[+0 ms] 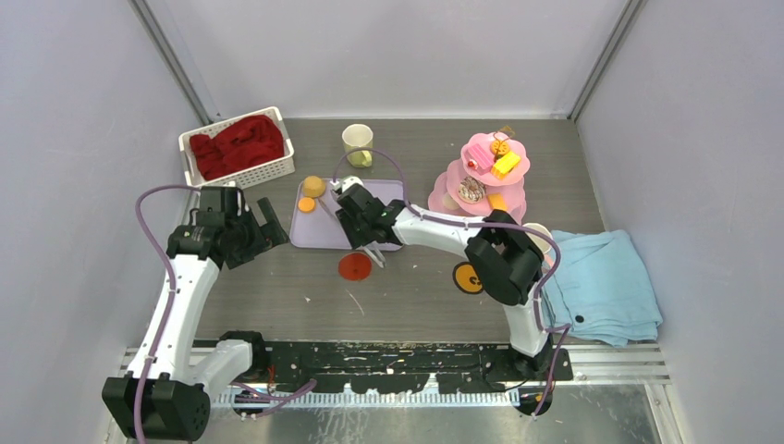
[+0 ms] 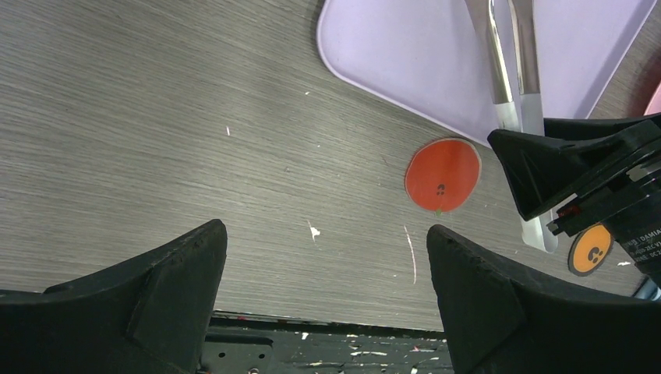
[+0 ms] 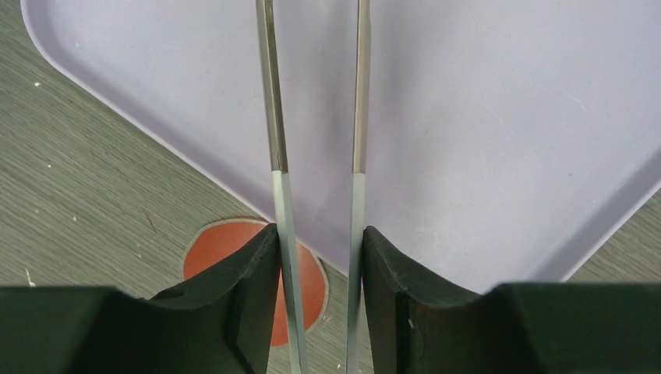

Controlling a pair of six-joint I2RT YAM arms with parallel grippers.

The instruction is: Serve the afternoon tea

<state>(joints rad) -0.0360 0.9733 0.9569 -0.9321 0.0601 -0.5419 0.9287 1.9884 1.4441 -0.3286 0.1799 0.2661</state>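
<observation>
A pink three-tier stand (image 1: 481, 176) at the back right carries several toy pastries. On the lavender tray (image 1: 319, 231) lie an orange pastry (image 1: 314, 186) and a smaller orange piece (image 1: 306, 204). The pale yellow-green mug (image 1: 358, 143) stands behind the tray. The pink mug (image 1: 541, 236) is mostly hidden behind the right arm. My right gripper (image 1: 362, 231) (image 3: 319, 234) hangs over the tray's near edge, partly open around metal tongs (image 3: 273, 117); both tong arms lie against its fingers and stand apart. The tong tips run out of the wrist view. My left gripper (image 1: 270, 227) (image 2: 327, 234) is open, empty, left of the tray.
A white basket (image 1: 238, 148) with red cloth sits at the back left. A folded light-blue towel (image 1: 601, 282) lies on the right. A red disc (image 1: 354, 266) and an orange disc (image 1: 467, 277) are flat on the table, the red one in front of the tray, the orange one farther right.
</observation>
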